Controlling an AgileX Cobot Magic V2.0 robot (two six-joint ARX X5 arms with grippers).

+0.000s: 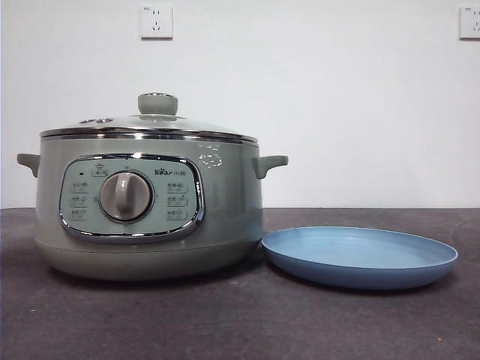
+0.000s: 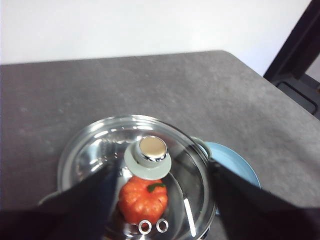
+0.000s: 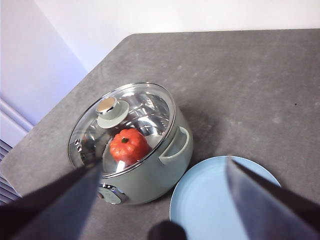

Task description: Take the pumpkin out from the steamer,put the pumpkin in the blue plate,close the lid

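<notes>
1. Dark grey counter [image 1: 240, 322], white wall behind.
2. Nothing done yet: lid [image 1: 154, 124] sitting closed on steamer [image 1: 150, 217], pumpkin [image 3: 129, 145] inside under the glass.
3. Blue plate [image 1: 360, 255] just beside, bare.
4. Left pincer [image 2: 160, 200] above the lid, right pincer [image 3: 160, 200] above steamer and plate; both spread wide, holding nothing.

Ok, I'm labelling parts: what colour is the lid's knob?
Pale green with a shiny metal cap; the knob shows best in the right wrist view.
</notes>
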